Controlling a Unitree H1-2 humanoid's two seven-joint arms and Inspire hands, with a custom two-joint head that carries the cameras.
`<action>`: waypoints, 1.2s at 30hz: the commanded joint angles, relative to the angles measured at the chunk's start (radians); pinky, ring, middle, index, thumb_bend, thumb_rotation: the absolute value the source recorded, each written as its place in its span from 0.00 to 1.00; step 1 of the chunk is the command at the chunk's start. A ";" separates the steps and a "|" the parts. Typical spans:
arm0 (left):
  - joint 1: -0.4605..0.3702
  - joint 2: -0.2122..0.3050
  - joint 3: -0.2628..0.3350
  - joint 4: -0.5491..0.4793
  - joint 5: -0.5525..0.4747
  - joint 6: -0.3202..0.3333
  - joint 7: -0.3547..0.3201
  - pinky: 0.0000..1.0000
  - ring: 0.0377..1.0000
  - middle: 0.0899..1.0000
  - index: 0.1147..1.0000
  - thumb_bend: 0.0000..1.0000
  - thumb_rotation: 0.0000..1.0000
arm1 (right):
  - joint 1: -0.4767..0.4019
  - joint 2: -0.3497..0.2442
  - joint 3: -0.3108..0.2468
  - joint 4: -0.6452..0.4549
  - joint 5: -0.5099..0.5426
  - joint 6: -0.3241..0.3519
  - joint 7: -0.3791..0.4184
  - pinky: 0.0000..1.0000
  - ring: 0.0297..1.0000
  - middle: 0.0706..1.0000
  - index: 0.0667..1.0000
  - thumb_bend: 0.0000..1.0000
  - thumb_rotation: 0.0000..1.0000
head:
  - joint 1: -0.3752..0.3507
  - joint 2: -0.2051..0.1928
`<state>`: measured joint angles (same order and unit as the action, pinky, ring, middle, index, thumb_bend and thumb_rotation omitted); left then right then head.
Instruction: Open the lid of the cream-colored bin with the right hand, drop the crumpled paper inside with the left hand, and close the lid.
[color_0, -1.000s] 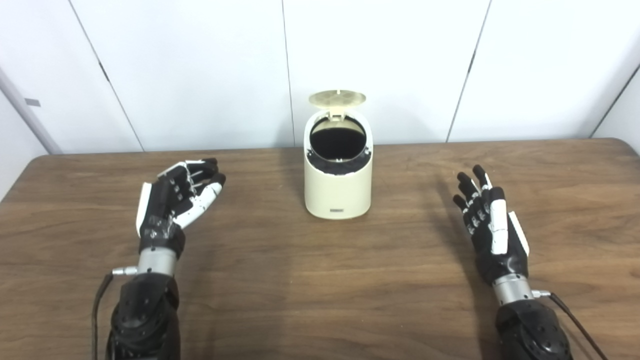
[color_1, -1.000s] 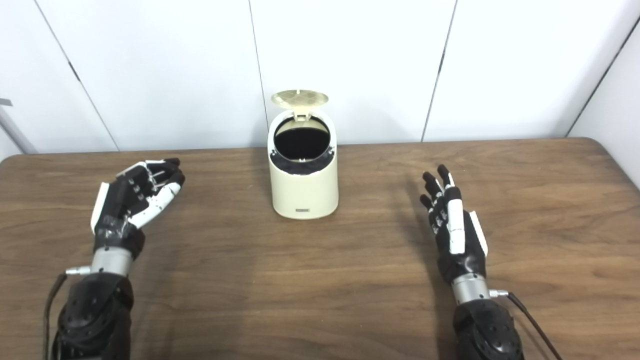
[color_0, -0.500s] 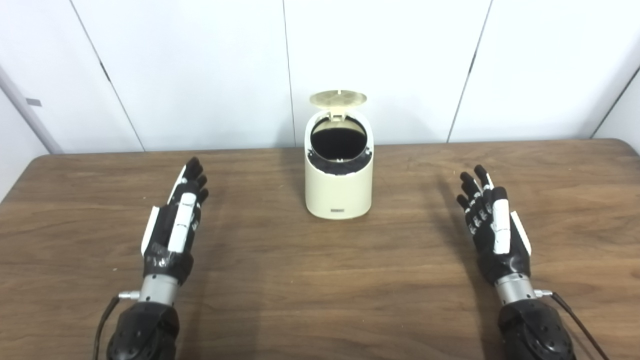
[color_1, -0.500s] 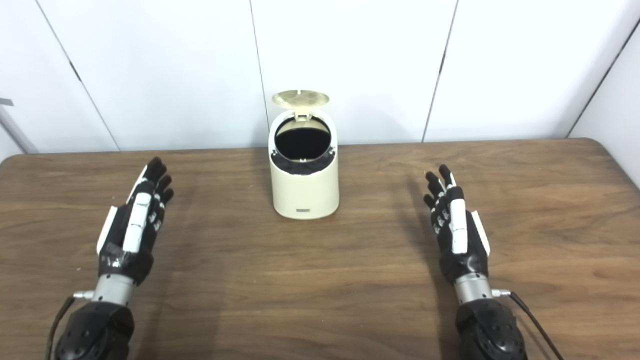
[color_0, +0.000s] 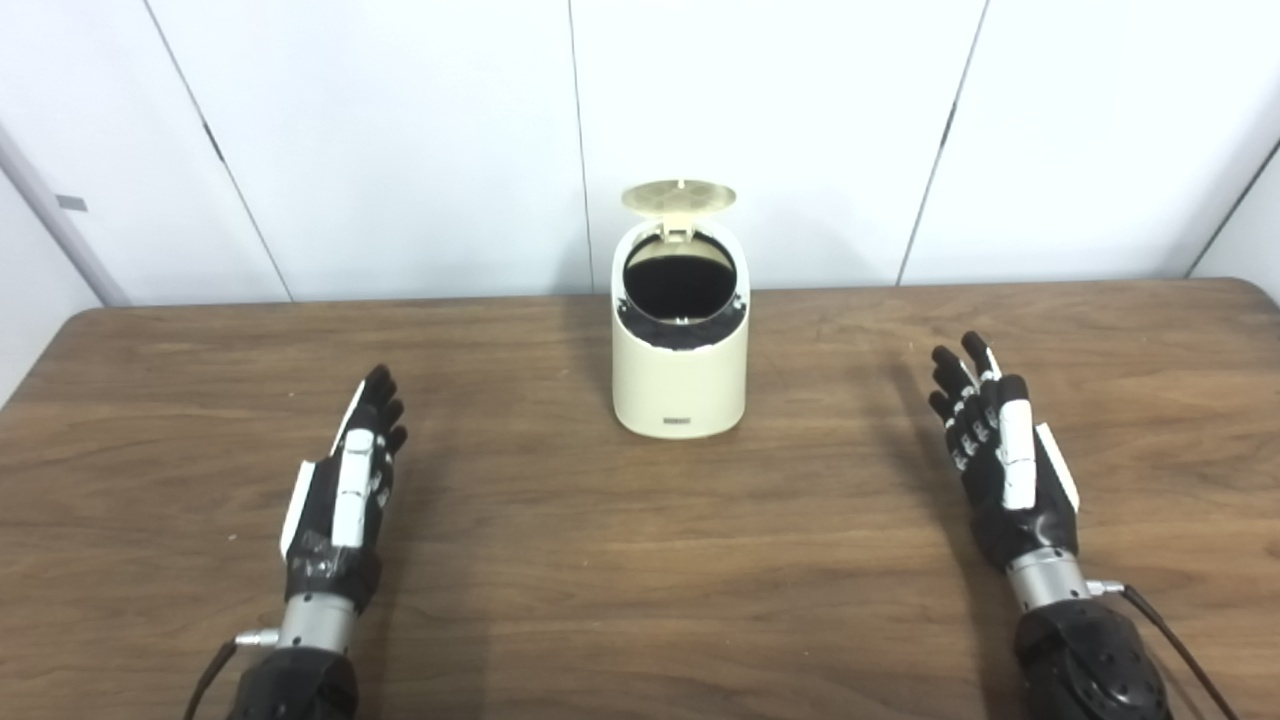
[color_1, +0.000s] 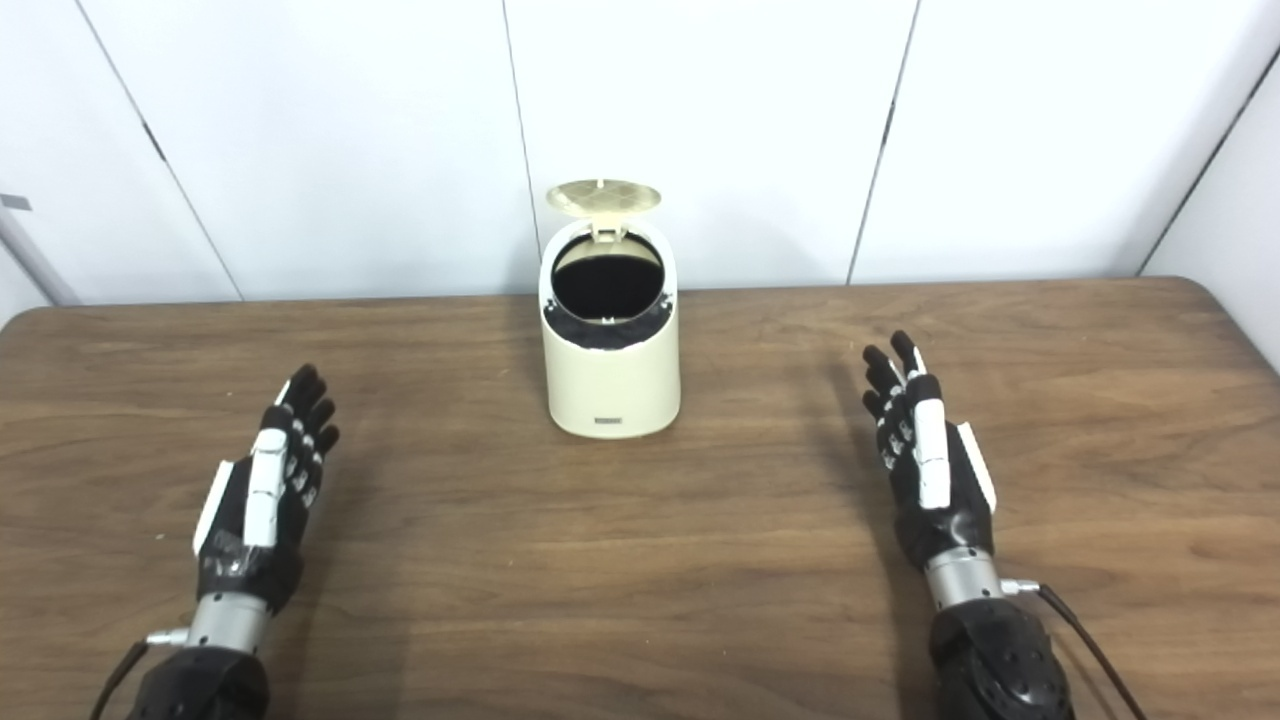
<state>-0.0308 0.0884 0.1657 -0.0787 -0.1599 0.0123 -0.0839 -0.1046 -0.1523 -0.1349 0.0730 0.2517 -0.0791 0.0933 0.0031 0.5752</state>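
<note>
Pulled my left hand (color_0: 340, 490) back toward 7 o'clock, fingers straight and empty like my right hand (color_0: 1000, 450), bin (color_0: 680, 370) at 12 with lid (color_0: 679, 195) up, paper unseen, so closing may swat it over.

1. The left hand (color_0: 343, 490) now lies straight, fingers extended and edge-on, no longer cupped with its palm turned inward.
2. It sits nearer the table's near edge and farther from the bin (color_0: 680, 375).
</note>
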 joint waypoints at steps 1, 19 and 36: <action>-0.021 0.002 0.011 -0.006 -0.016 -0.054 0.008 1.00 1.00 1.00 1.00 0.52 0.92 | 0.043 -0.004 -0.002 0.047 0.001 -0.009 0.020 0.99 0.98 0.94 1.00 0.57 1.00 | 0.001 0.001; -0.015 0.008 0.029 0.028 -0.022 -0.053 0.023 1.00 1.00 1.00 1.00 0.56 0.86 | 0.057 0.003 0.006 0.009 -0.005 0.008 0.019 1.00 1.00 0.97 1.00 0.57 1.00 | -0.046 0.019; -0.004 0.010 0.029 0.035 -0.044 -0.025 0.016 1.00 1.00 1.00 1.00 0.52 0.89 | 0.010 -0.004 0.007 -0.065 -0.057 0.027 -0.007 0.99 0.98 0.96 0.98 0.62 0.99 | -0.087 -0.005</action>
<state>-0.0201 0.0905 0.1942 -0.0397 -0.1910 -0.0060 -0.0686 -0.0836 -0.1527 -0.1273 0.0240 0.2073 -0.0378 0.0917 -0.0828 0.5737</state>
